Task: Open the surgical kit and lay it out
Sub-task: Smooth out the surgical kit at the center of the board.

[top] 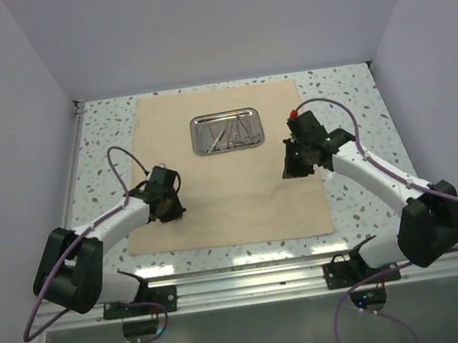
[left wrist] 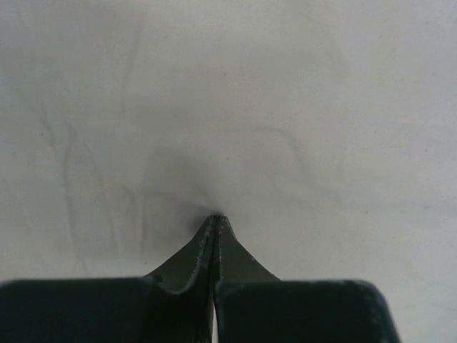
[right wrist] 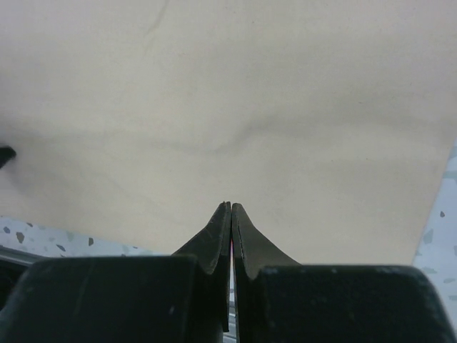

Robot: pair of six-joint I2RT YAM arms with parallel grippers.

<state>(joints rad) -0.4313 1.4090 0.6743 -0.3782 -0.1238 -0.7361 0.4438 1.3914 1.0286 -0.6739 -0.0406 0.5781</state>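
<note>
beige-tan cloth wrap [top: 234, 205] is seen spread flat across the speckled white tabletop [top: 346, 91], and the small shiny rectangular steel tray with rounded corners [top: 196, 136] is set on its far half, near the middle. thin silver tweezers and scissors [top: 228, 133] are laid together inside the tray. the left gripper [left wrist: 216, 218] is found low over the cloth's near-left part, fingers pressed together, nothing pinched; contact with the fabric cannot be told. the right gripper [right wrist: 230, 207] is held over the cloth's right edge, just right of the tray, likewise pressed together with nothing caught between.
</note>
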